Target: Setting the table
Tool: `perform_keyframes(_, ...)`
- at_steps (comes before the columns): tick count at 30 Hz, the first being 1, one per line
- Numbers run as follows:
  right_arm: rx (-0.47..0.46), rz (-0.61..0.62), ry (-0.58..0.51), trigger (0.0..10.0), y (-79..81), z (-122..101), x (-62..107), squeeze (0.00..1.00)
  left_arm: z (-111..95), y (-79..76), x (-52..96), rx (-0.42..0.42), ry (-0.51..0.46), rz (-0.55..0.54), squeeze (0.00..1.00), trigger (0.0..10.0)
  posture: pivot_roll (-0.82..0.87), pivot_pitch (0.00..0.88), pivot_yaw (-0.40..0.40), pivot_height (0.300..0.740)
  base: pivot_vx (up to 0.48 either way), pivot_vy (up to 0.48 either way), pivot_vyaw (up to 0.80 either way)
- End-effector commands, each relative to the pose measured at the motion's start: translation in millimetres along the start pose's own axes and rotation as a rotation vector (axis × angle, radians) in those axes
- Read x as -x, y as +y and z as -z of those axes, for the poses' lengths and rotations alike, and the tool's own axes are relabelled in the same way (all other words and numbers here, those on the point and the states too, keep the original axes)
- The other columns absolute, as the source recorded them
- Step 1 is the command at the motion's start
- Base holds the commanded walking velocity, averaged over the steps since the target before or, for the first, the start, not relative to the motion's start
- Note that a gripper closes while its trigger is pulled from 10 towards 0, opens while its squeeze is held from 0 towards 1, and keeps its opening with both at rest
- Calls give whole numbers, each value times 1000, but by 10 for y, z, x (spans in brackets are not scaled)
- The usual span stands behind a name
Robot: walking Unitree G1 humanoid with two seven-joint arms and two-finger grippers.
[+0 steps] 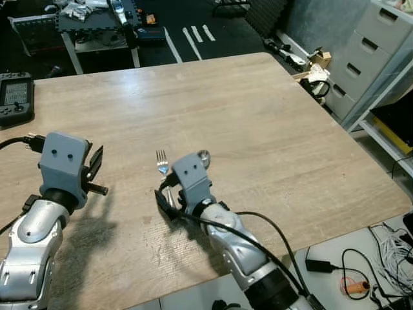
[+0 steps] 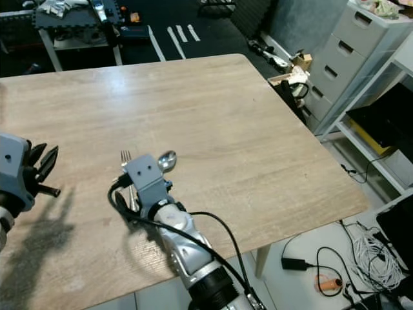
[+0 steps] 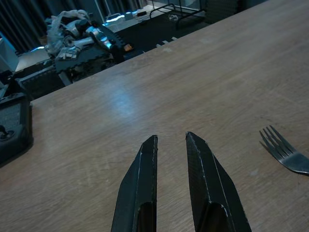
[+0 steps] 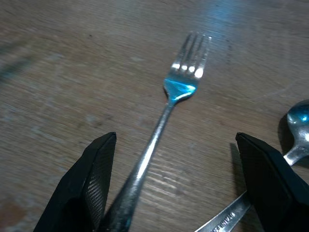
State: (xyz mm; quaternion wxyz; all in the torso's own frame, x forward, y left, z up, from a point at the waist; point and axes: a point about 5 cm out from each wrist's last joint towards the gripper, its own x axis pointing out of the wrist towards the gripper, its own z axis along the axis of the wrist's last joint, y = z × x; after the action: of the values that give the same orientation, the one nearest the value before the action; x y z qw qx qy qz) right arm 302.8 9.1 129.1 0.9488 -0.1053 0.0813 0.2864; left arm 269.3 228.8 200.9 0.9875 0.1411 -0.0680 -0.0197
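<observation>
Your right gripper (image 4: 178, 193), jaws wide apart, straddles the fork (image 4: 166, 108) handle low centre; spoon (image 4: 294, 128) just beside. Left gripper (image 3: 176, 188) hovers lower left, fingers narrowly parted, over the wooden table (image 1: 258, 116).

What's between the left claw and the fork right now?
Only bare wooden table. In the left eye view nothing sits between the left claw and the fork; the left wrist view shows the same.
</observation>
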Motion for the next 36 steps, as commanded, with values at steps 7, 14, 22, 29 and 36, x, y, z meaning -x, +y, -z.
perform_keyframes(7, -30, 101, 140, 10000, -223, 373, 53, 0, 2, -33, 3, 24, 8, -6, 0, 10000, 89, 102, 5, 740, 0, 0, 0)
perform_keyframes(14, 3, 149, 188, 3765, -341, 545, 103, 0, 11, -47, -7, 28, 10, -7, 0, 10000, 88, 104, 4, 740, 0, 0, 0)
perform_keyframes(22, 15, 179, 188, 0, -450, 573, 92, 0, 6, -38, -14, 28, 12, -14, 0, 10000, 88, 103, 7, 740, 0, 0, 0)
perform_keyframes(29, -2, 88, 41, 10000, -420, 335, 90, 0, 4, -48, -24, 30, 11, -13, 0, 10000, 84, 101, 10, 740, 0, 0, 0)
perform_keyframes(36, 41, 87, -26, 10000, -515, 275, 140, 0, -1, -57, -32, 32, 8, -13, 0, 10000, 86, 97, 12, 740, 0, 0, 0)
